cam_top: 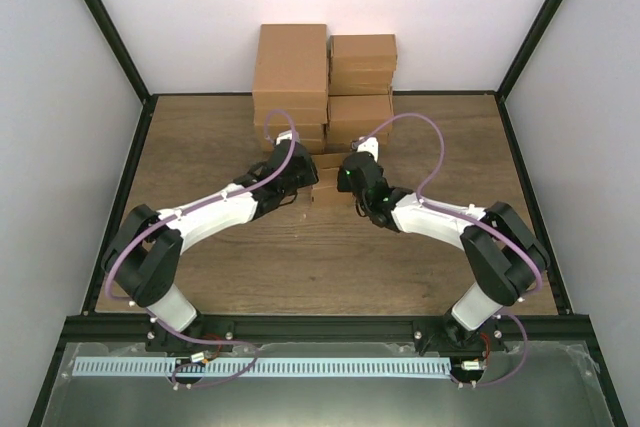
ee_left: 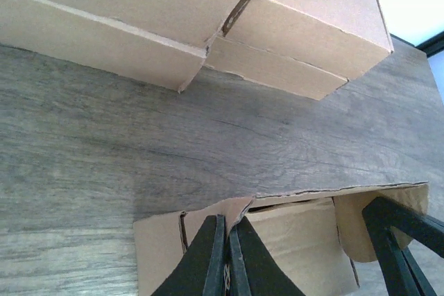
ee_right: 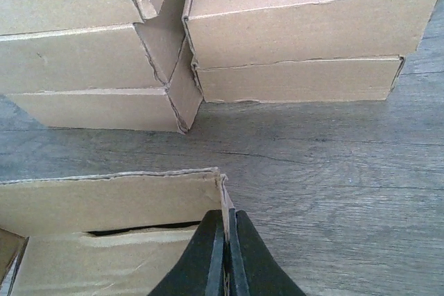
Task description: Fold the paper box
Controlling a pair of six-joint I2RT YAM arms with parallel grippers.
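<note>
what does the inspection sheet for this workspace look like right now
surface: wooden table, plain grain, no damage seen
job's things: paper box, part folded, walls raised, lying between the two arms
clutter: stacks of folded boxes at the back edge
grippers: left gripper and right gripper each shut on a wall of the paper box
cables: purple cables loop over both arms, off the box
surroundings: white walls and black frame
</note>
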